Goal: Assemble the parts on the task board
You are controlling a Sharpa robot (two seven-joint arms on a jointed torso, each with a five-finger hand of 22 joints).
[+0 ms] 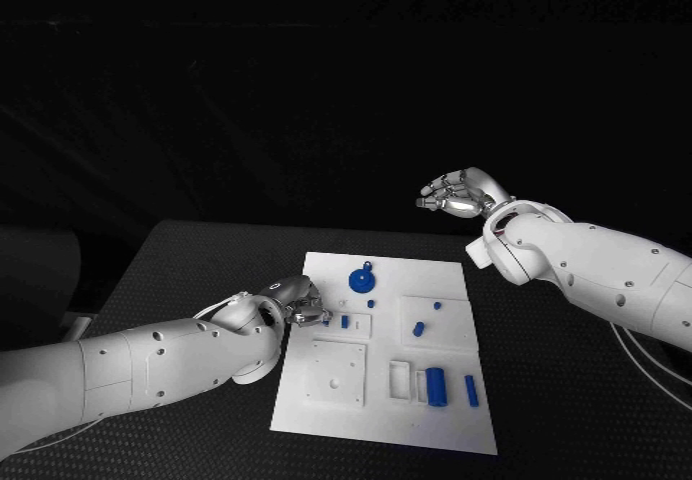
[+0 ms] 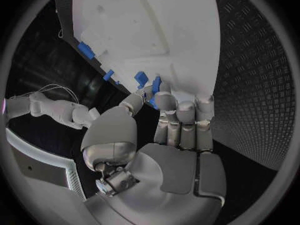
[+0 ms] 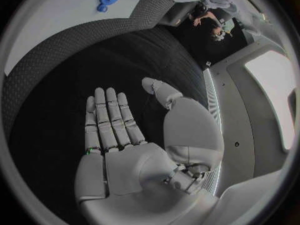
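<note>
Robot lab: black table point(image 1: 188, 260), white task board point(image 1: 447, 405).

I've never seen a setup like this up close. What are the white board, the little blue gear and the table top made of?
The task board looks like matte white plastic, with shallow moulded recesses. The blue gear seems plastic too: uniform colour, dull sheen, though it is small. The table appears covered in black textured rubber or mat, judging by its fine dotted pattern.

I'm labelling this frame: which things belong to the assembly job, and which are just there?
Job:
white task board
round blue gear part
blue cylinder part
slim blue bar part
small blue peg part
left hand

Just there:
black table
right hand, raised
</note>
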